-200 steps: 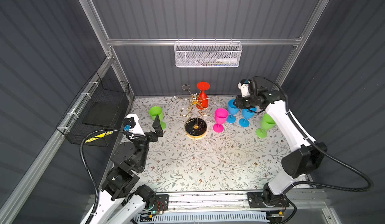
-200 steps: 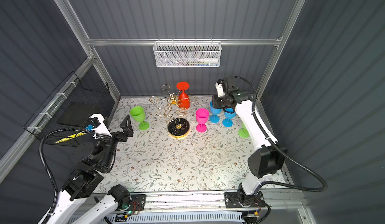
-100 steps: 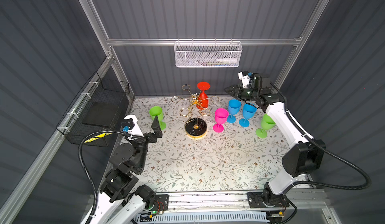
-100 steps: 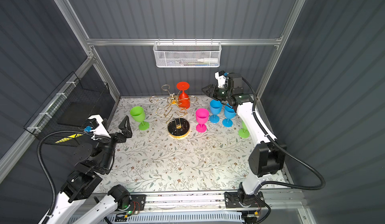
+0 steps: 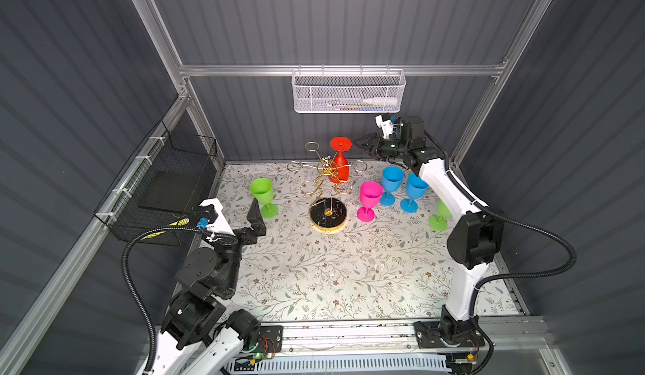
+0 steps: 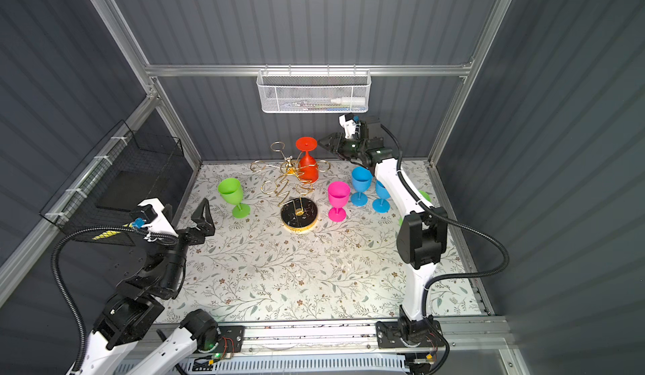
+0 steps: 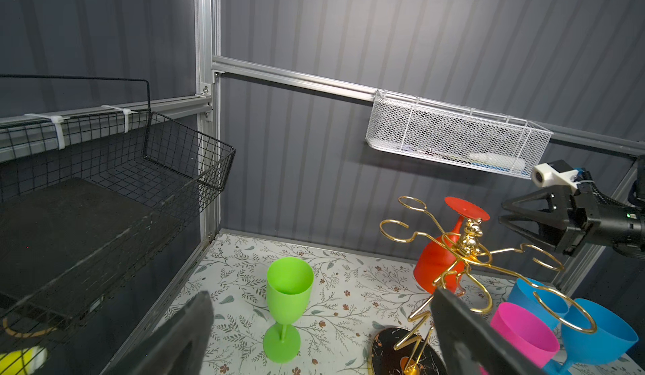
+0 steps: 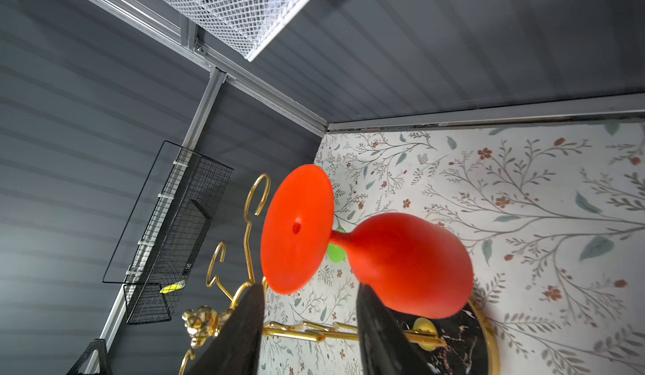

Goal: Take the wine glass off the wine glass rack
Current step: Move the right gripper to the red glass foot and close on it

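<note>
Upper centre in a top view, the wine glass rack (image 5: 327, 213) holds the red wine glass (image 5: 340, 171) upside down; the right gripper (image 5: 362, 145), spread and empty, sits just beside its foot; left gripper (image 5: 257, 216) gapes wide, lower left

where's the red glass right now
In both top views the red glass hangs upside down on the gold rack at the back, about mid-table. The right gripper is just right of its foot, not gripping it.
</note>
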